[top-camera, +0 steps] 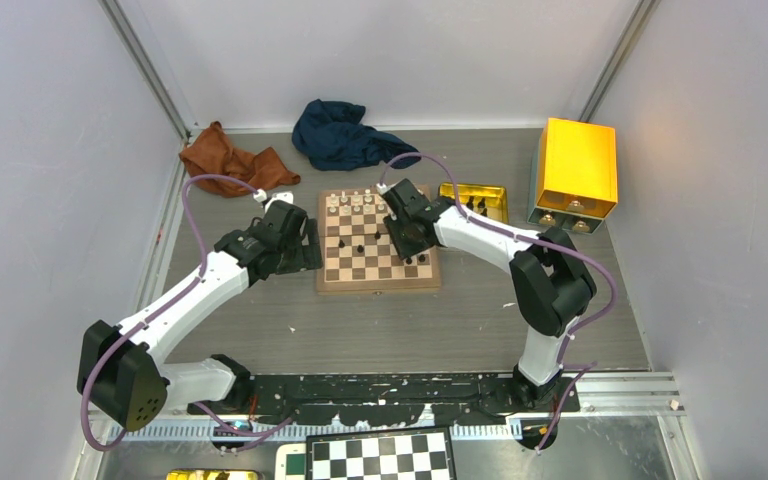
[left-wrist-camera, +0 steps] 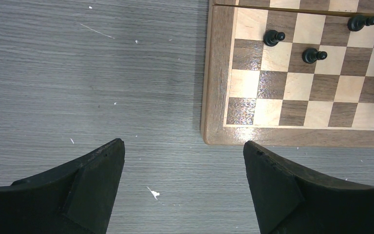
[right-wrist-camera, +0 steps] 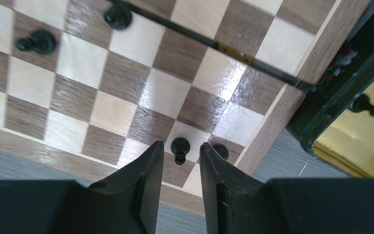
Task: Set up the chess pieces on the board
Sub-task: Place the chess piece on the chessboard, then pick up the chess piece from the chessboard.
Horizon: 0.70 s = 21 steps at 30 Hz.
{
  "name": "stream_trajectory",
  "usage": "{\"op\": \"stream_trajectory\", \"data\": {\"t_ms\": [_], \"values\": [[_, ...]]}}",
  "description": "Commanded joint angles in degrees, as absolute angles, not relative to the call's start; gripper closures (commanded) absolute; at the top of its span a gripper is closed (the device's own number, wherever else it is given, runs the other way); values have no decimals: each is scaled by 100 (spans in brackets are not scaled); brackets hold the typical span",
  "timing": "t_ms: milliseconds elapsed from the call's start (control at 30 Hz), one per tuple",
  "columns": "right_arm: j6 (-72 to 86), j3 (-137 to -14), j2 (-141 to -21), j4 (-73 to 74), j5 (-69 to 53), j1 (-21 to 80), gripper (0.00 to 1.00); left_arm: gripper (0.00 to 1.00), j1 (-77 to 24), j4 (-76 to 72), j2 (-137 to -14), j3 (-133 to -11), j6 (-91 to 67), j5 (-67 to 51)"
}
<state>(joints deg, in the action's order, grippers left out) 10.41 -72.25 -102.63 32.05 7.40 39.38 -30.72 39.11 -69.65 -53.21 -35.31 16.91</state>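
The wooden board (top-camera: 378, 285) lies mid-table, with a few black chess pieces (top-camera: 361, 244) on it. My right gripper (top-camera: 410, 243) hangs over the board's near right corner. In the right wrist view its jaws (right-wrist-camera: 181, 145) are open, a little apart on either side of a black pawn (right-wrist-camera: 179, 149) that stands on a light square. A second black piece (right-wrist-camera: 220, 152) stands just right of the right finger, and two more (right-wrist-camera: 39, 43) are further in on the board (right-wrist-camera: 126, 87). My left gripper (left-wrist-camera: 182, 144) is wide open and empty over bare table, beside the board's corner (left-wrist-camera: 214, 131).
Cream pieces (top-camera: 355, 202) line the board's far row. A gold tin tray (top-camera: 480, 199) with pieces sits right of the board, with a yellow box (top-camera: 577, 168) beyond it. Blue (top-camera: 345, 135) and brown (top-camera: 230, 158) cloths lie at the back. A black-and-white board (top-camera: 380, 457) lies behind the arm bases.
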Motion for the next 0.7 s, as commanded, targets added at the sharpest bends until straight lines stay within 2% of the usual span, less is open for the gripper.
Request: {"op": "stream_trajectory", "data": {"t_ms": [0,333,667], "values": [[902,-7925,-10169,3236,705,3965,61,8,-3052,3696,-6915,-5541,-3438,1764],[767,-8918,-11008,3289,468,3964,61,8,-3038,3730,-6873,-5572,-3375,1828],[781,-9365,-11520,3287,245,3986,62,8,-2989,3738,-6889,-5573,-3340,1819]]}}
